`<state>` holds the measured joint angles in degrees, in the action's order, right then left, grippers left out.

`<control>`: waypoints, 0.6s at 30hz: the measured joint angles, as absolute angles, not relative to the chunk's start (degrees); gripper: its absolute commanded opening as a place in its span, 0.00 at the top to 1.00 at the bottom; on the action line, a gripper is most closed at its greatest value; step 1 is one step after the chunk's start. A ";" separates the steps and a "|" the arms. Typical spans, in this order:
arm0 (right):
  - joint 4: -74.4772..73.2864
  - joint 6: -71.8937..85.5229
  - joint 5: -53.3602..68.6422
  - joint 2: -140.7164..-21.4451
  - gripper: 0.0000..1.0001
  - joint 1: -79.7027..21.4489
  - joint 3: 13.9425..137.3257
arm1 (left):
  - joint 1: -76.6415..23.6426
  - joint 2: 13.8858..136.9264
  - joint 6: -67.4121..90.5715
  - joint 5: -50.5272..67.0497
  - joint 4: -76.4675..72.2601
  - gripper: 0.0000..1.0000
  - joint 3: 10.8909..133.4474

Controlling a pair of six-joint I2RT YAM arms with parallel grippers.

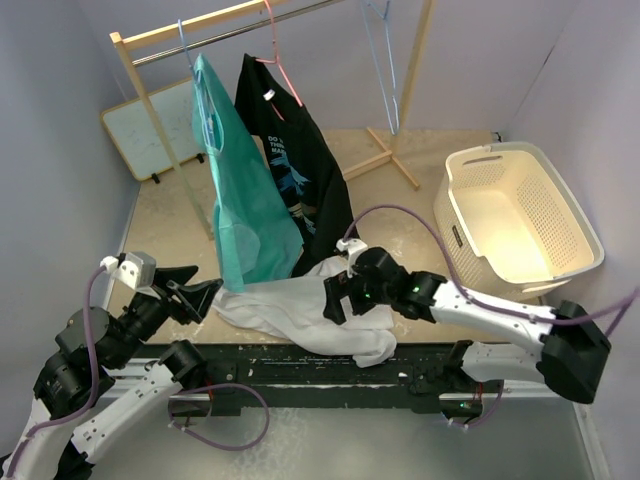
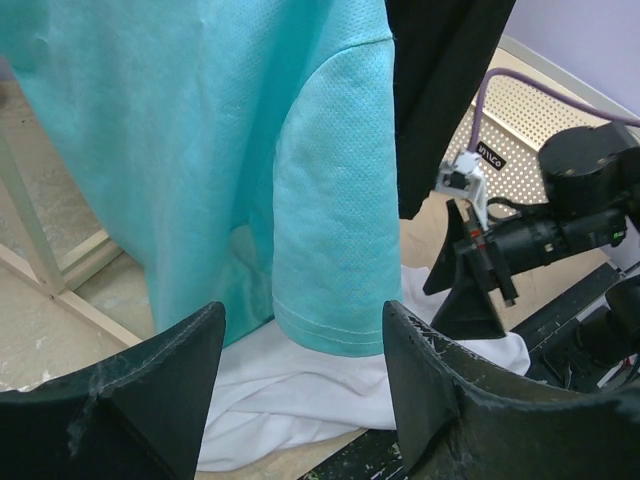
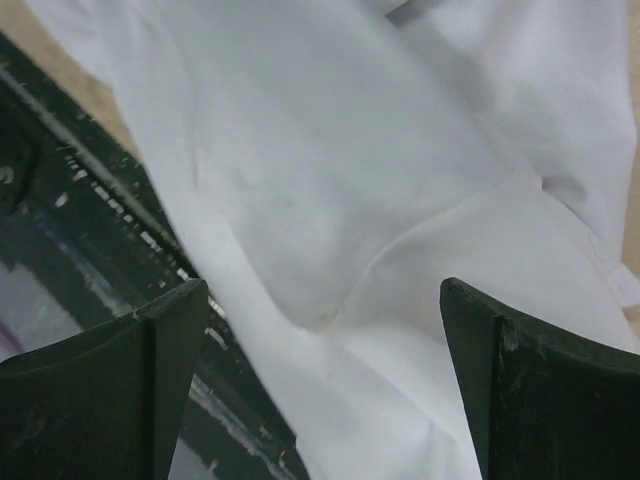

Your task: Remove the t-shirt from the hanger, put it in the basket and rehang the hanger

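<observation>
Apparently the main step is done: nearest, at the front edge of the desk (image 1: 420,150), a white cotton t-shirt (image 1: 290,315) lies crumpled and free of any hanger, partly draped over the black metal rail (image 1: 300,372) by the arm bases. The jaws of the right arm (image 1: 480,305) hover just above it, spread wide and holding nothing; only white cloth shows beneath them. The jaws of the left arm (image 1: 120,330) stand well apart too, empty, aimed at the sleeve hem of a teal mesh t-shirt (image 2: 200,150) just ahead.

If the white shirt is the one meant, little seems left beyond backing away. Behind it, though, the teal shirt and a black printed t-shirt (image 1: 300,170) hang side by side on a wooden rack with a metal rail (image 1: 140,80), the black one on a pink wire hanger (image 1: 275,50). Their hems reach down to the white cloth, so a careless pull could snag them.

Farther right on the rail an empty pale-blue wire hanger (image 1: 385,60) dangles. A cream plastic laundry basket (image 1: 580,235) sits well apart at the right, and a small whiteboard (image 1: 150,135) leans at the far left.
</observation>
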<state>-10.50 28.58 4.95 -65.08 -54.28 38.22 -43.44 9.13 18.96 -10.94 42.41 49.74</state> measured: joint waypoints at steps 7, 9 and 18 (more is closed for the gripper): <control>-5.30 28.82 -3.22 -84.38 0.01 -61.80 43.46 | -43.44 9.17 18.96 -11.35 42.44 0.33 49.74; -4.47 28.82 -4.71 -89.60 0.01 -64.64 46.48 | -43.44 9.17 18.96 -11.40 42.44 0.33 49.74; -1.63 31.11 -9.23 -105.45 0.34 -71.64 62.50 | -43.44 9.15 18.98 -11.99 42.44 0.34 49.74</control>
<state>-1.63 31.11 -9.23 -105.45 -71.64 62.50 -43.44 9.15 18.98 -11.99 42.44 49.74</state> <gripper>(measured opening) 0.929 0.666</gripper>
